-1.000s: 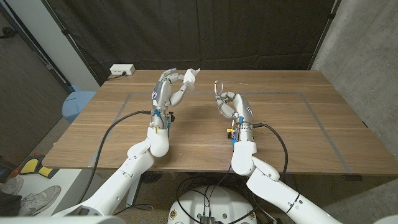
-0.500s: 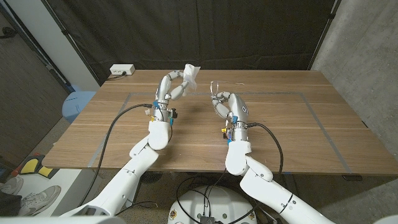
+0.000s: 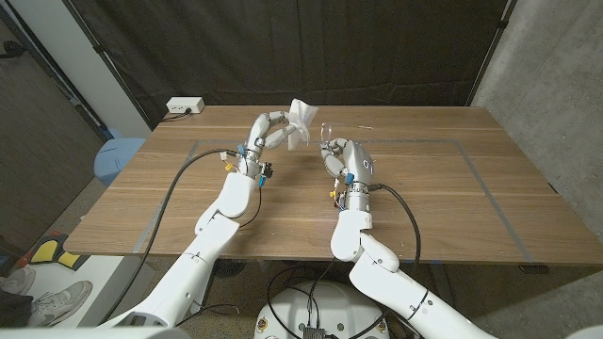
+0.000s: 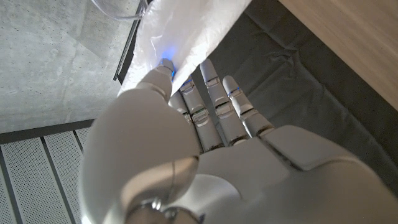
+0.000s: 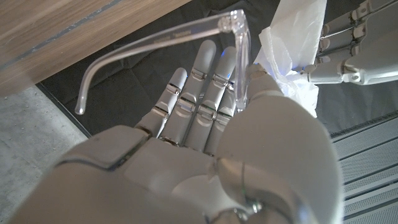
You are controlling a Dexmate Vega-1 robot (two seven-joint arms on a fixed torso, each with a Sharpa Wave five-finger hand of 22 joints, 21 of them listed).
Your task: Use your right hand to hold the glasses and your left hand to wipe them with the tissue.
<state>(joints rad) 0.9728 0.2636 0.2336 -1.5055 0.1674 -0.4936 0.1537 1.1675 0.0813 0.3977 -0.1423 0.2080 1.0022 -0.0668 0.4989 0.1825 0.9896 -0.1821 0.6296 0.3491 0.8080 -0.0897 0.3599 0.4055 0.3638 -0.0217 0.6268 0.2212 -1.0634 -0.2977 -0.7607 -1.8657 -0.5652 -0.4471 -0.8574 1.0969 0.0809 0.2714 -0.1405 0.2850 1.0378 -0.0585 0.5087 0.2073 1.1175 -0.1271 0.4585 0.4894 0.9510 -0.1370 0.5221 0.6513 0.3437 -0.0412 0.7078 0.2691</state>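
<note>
The left hand (image 3: 268, 134) has moved toward the right hand (image 3: 341, 158) over the last second. A second ago the two hands were well apart above the counter (image 3: 452, 188). Now they are close together, up in the air near the counter's far edge, about halfway along it.

The left hand pinches the white tissue (image 3: 303, 121) between its thumb and fingers. The tissue now hangs just beside the clear glasses (image 3: 327, 135). In the right wrist view the tissue (image 5: 292, 46) looks like it is touching the front of the glasses (image 5: 239, 56), but it is hard to be sure.

The right hand grips the glasses by the frame, and one arm of the glasses sticks out to the side. This hand has also come a little closer to the left one.

So the tissue has just about reached the glasses. The wiping looks ready to start, with rubbing the tissue over the lens likely the next step.
</note>
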